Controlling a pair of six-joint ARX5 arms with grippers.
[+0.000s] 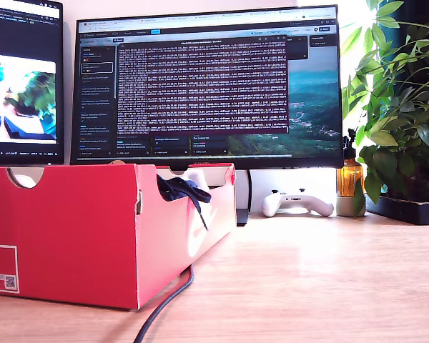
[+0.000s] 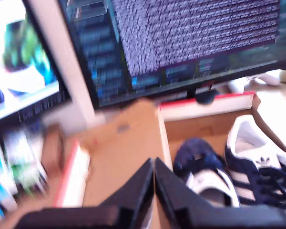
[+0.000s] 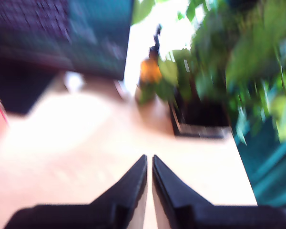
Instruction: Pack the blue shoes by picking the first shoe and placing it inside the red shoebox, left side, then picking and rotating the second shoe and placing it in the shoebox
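Lying side by side inside the red shoebox [image 2: 207, 126], the blue shoes [image 2: 238, 176] sat just beyond my first gripper [image 2: 154, 183], whose jaws were pressed together and empty. My second gripper [image 3: 149, 179], jaws nearly touching and empty, hung over bare bench [image 3: 86, 138], well apart from the box.

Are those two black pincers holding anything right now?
No. My first gripper is closed on nothing above the red shoebox, where both blue shoes lie. My second gripper is closed and empty too.
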